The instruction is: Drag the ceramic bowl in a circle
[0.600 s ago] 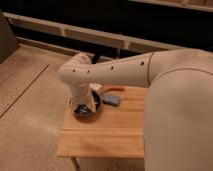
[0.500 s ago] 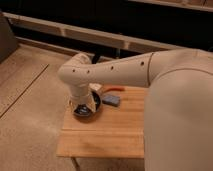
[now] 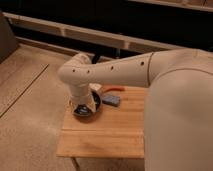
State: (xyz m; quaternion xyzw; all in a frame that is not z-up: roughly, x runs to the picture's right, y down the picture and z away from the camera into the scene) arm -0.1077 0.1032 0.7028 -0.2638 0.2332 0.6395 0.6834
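Holds still above the ceramic bowl (image 3: 80, 114) with the pincer (image 3: 85, 106), at 10 o'clock on the tabletop (image 3: 110, 131). Cannot tell its grip.

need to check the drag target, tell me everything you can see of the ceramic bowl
The ceramic bowl is small, round, dark and glossy, with pale glints inside. It sits upright on the wooden table, towards its far left corner in the camera view, close beside the blue block; whether they touch is unclear. The gripper is held well above it, hiding much of its inside and far rim.
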